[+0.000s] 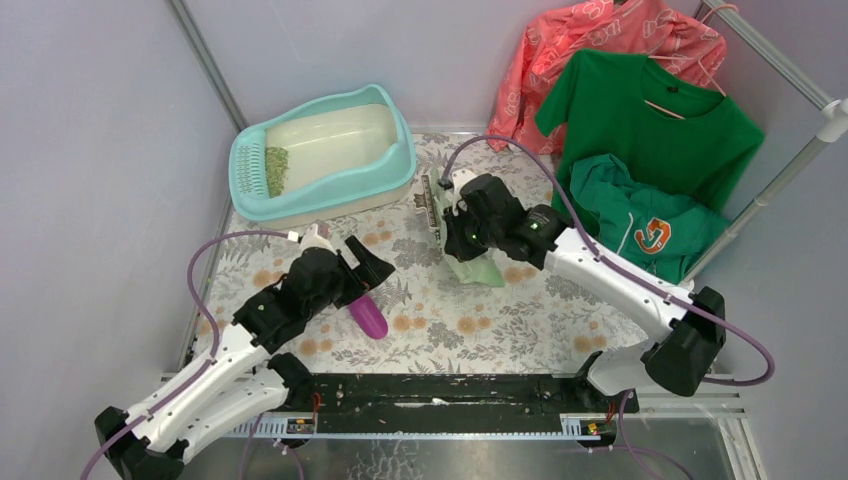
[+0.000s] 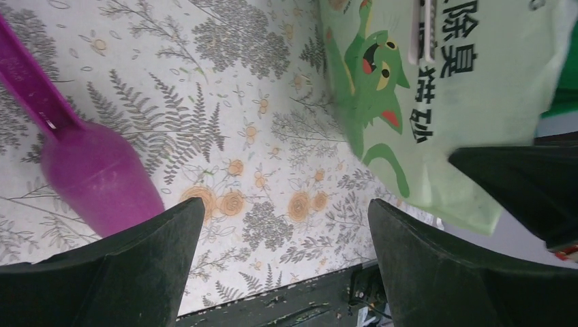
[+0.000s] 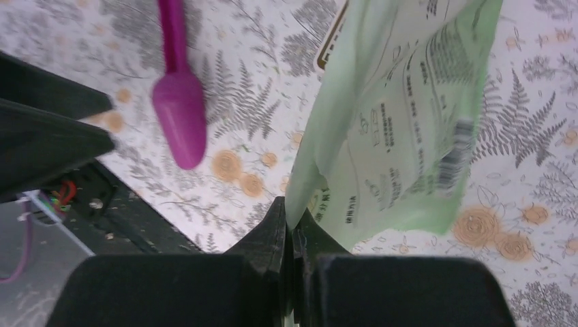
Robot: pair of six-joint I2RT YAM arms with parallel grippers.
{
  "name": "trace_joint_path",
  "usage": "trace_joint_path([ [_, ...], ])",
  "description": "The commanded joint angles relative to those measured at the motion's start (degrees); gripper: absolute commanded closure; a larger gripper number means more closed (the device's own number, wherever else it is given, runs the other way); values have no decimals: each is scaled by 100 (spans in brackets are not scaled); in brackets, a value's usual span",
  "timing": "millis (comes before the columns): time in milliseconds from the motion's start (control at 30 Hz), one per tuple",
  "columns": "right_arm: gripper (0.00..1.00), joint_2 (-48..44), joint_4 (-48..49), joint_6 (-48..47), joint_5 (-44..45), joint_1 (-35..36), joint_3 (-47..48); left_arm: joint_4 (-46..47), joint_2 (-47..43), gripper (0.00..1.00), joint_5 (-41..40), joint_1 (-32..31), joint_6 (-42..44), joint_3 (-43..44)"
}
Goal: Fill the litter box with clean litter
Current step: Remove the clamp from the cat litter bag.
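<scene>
The litter box point(image 1: 400, 168), turquoise-rimmed with a cream basin, stands at the table's back left. A small patch of green clean litter point(image 1: 276, 170) lies in it beside the slotted grate. My right gripper point(image 1: 452, 240) is shut on the edge of the light green printed bag point(image 1: 478, 270), which hangs above the floral cloth. In the right wrist view the jaws point(image 3: 292, 225) pinch the bag point(image 3: 402, 122). My left gripper point(image 1: 372, 262) is open and empty, just above the purple scoop point(image 1: 368, 317). In the left wrist view the scoop point(image 2: 95, 170) lies left of the gripper point(image 2: 286, 225), and the bag point(image 2: 463, 102) is at the upper right.
A coral shirt point(image 1: 600, 50), a green T-shirt point(image 1: 650, 120) and a teal shirt point(image 1: 640, 220) hang on a rack point(image 1: 790, 160) at the right. Grey walls close the left and back. A black rail point(image 1: 450, 390) runs along the table's near edge.
</scene>
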Motion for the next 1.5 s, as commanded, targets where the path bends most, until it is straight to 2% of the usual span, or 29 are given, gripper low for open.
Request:
trace_joint_path([
  [0,100,-255,49,46,-602,35,568,865,73,1,338,12,-97,96],
  [300,100,-857,970,433,-891,35,-1130,1724,895,1,70,18,-481,245],
  [433,100,-1046,1155,535,-975,35,-1464,2110,1294,1,-10,47,-755,13],
  [700,100,-1171,1138,517,-916,35,-1462,2701,1497,1,-18,132,-1329,-570],
  [867,100,-1119,1175,516,-974,35,-1452,2856,1403,1,-322,148,-1544,-816],
  [1233,100,-1214,1084,489,-894,34,-1501,4236,1720,2,-639,410,-1601,-1181],
  [1400,100,-1238,1004,442,-806,30,-1525,4837,2360,7,-432,431,-1684,-1112],
  [1467,100,-1241,978,410,-784,26,-1527,5023,2561,12,-377,437,-1721,-1113],
])
